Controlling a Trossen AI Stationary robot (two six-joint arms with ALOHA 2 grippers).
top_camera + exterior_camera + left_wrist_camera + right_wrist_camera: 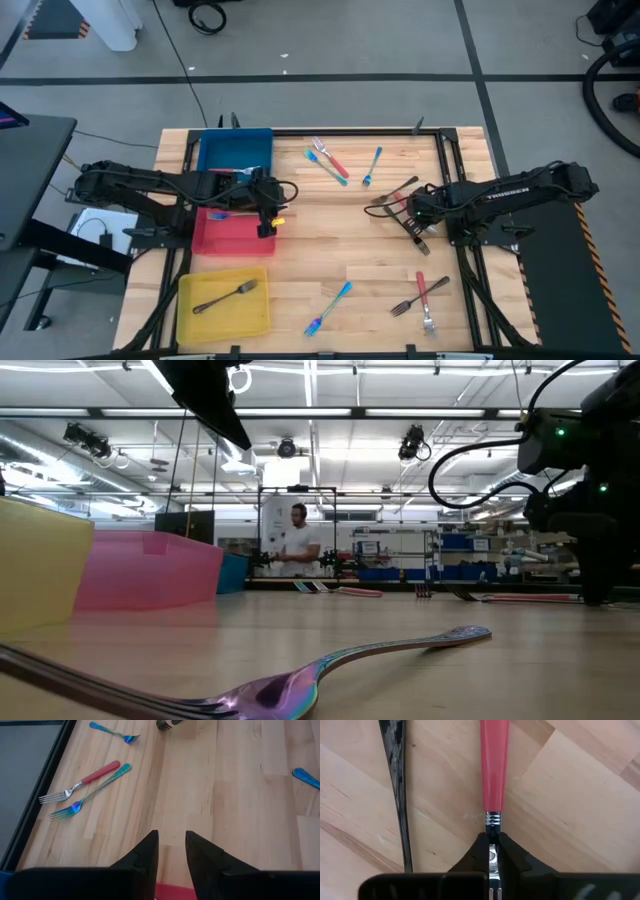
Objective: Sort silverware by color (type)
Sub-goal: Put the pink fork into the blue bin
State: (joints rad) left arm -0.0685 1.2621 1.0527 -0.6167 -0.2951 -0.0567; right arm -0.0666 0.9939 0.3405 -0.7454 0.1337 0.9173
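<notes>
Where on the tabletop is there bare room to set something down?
The widest bare wood lies mid-table, between the left gripper and the right gripper, above the blue fork. The yellow tray holds one dark fork. It is crowded around the right gripper, shut on a red-handled fork.

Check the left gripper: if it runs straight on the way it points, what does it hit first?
Probably nothing soon. Ahead of the left gripper, jaws slightly apart, the left wrist view shows bare table. The first thing near that line is a dark fork head at the far edge; depth is unclear. The red-handled fork lies off to the side.
</notes>
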